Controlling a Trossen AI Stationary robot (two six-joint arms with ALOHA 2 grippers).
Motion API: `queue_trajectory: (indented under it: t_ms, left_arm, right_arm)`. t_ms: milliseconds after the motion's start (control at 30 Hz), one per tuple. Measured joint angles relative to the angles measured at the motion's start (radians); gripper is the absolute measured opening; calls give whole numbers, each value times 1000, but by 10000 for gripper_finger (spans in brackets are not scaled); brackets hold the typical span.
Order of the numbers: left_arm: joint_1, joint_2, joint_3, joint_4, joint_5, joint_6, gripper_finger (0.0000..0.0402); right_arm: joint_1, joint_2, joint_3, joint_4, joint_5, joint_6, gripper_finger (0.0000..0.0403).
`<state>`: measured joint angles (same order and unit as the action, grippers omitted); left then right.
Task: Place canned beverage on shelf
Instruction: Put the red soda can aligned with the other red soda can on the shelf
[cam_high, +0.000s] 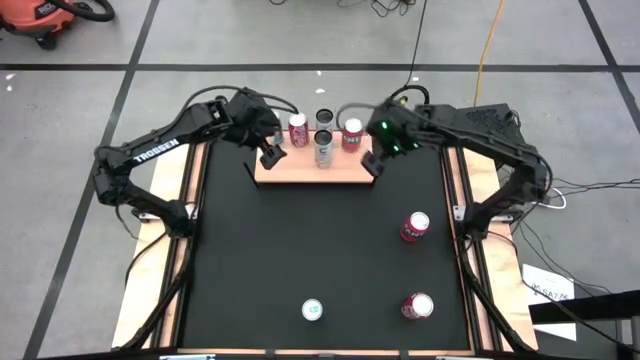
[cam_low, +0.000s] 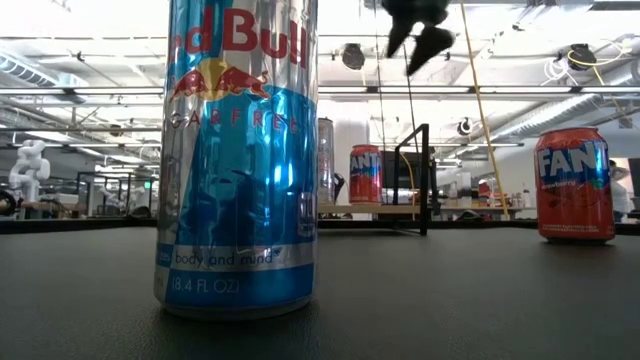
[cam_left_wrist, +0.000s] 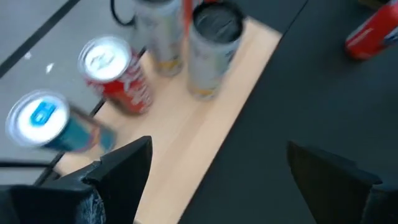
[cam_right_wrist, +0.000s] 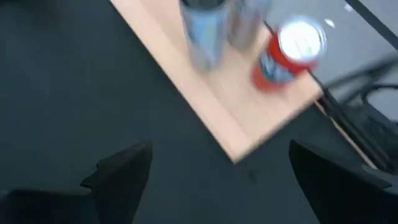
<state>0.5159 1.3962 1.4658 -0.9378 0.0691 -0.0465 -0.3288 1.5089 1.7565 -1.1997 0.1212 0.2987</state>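
Five cans (cam_high: 323, 147) already upright on the shelf (cam_high: 310, 170) at the far edge; three cans (cam_high: 414, 227) left on the table (cam_high: 300, 250), nearer. Left gripper (cam_high: 271, 157) and right gripper (cam_high: 370, 164) at the shelf ends, jaws wide, holding nothing. From the low view only: labels, a Red Bull can (cam_low: 238, 150) close up.
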Motion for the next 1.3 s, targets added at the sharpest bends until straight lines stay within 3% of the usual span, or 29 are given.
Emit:
queue_trajectory:
  t_ms: [400,600,800,1067,1300]
  left_arm:
    - [-154,5,0,47,-59,-106,366]
    - [-198,35,0,36,-41,-117,366]
    - [-230,79,0,37,-40,-159,366]
    - [-274,131,0,40,-49,-159,366]
    - [-281,166,0,43,-51,-160,366]
  right_arm:
    - [182,-330,-469,-26,12,396,354]
    - [227,-438,-598,-25,-40,443,366]
    - [264,-468,-682,-69,-128,493,386]
    - [272,-459,-744,-78,-152,611,389]
    - [279,-454,-811,0,-151,605,389]
